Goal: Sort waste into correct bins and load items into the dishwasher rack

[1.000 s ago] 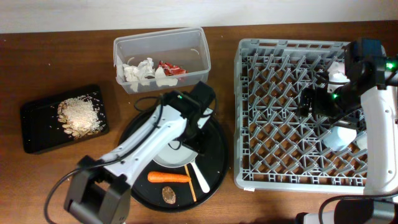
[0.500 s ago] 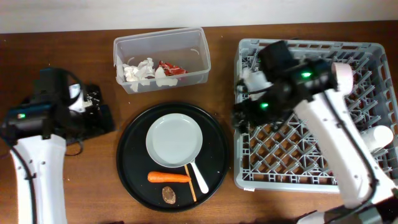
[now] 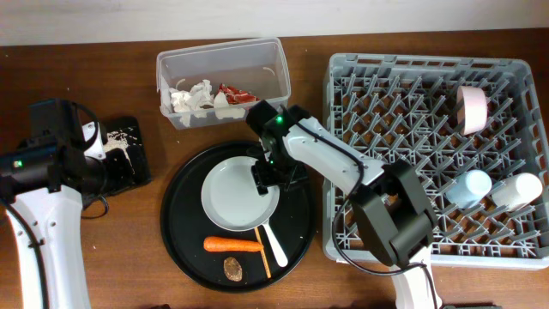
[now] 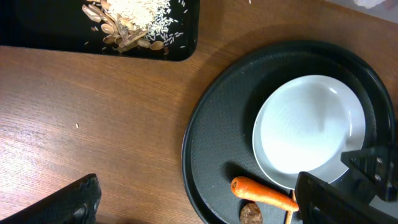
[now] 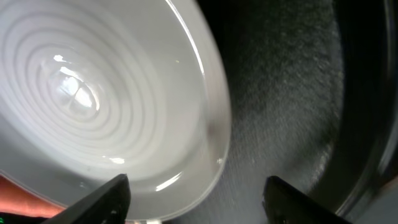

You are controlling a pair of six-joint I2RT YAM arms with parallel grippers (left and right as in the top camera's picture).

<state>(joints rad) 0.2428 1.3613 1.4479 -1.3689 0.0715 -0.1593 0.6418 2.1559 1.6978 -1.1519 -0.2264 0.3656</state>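
Two arms: the left one is over by the small black tray (image 3: 137,167), and the right one stretches from the rack side across to the round black tray (image 3: 184,232).
left gripper (image 4: 196,194): jaws flung wide, nothing in them, hanging above the bare table (image 4: 93,124) between the two trays.
right gripper (image 5: 196,190): fingers apart, one either side of the plate's right rim, not pinched on it; whether they touch it, I cannot tell.
plate (image 3: 232,199): flat, face up, in the upper half of the round black tray.
carrot (image 3: 233,245): just below the plate, long axis left to right in the overhead view, thin tip pointing at the rack.
brown lump (image 3: 232,269): right under the carrot.
chopsticks (image 3: 263,255): running from the plate's edge down the tray, passing the carrot's tip.
fork (image 3: 276,246): handle slanting alongside the chopsticks, upper end at the plate.
clear tub (image 3: 276,64): napkins (image 3: 190,96) and red wrapper (image 3: 236,93) inside.
beige food (image 4: 134,15): scattered in the small black tray.
rack (image 3: 403,103): pink bowl (image 3: 472,109) on its edge among the pegs; pale blue cup (image 3: 470,184) and white cup (image 3: 519,190) side by side near the right wall.
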